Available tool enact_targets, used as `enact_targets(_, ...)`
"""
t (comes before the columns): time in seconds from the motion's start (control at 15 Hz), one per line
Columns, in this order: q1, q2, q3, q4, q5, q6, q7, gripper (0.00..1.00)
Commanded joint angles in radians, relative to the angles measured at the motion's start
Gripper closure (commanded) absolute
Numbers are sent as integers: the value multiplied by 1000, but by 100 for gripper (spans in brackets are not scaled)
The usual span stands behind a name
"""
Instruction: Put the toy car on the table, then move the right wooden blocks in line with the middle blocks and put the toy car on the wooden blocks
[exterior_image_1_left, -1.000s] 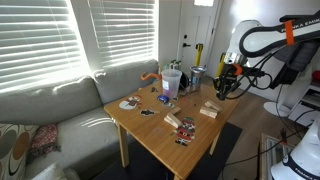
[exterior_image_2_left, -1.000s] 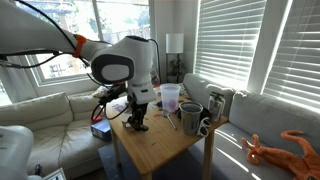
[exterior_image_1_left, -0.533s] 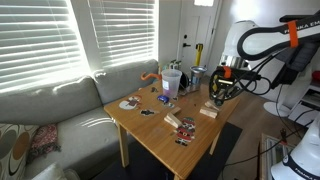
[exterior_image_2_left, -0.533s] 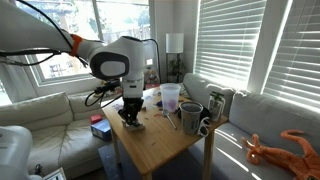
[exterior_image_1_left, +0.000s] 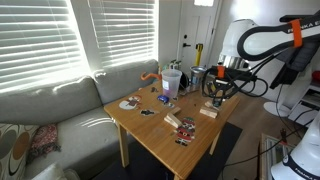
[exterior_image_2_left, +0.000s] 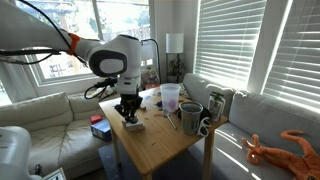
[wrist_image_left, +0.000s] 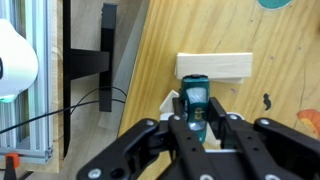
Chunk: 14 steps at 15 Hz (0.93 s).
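The pincer (wrist_image_left: 196, 108) covers part of the wooden blocks (wrist_image_left: 213, 66); whether it grips anything is unclear.

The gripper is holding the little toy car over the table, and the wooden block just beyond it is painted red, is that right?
Not red: the wooden block is pale, unpainted wood, as the wrist view shows. The rest holds: the gripper grips the toy car over the table.

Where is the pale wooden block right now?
In the wrist view the wooden block lies flat on the table, just beyond the gripper and near the table's edge.
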Motion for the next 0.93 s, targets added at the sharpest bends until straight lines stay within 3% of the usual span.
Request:
enact_targets(0.0,18,-11,16,0,14,12,83,93)
enact_targets(0.87,28,12,36,-15,-19,59,201,93)
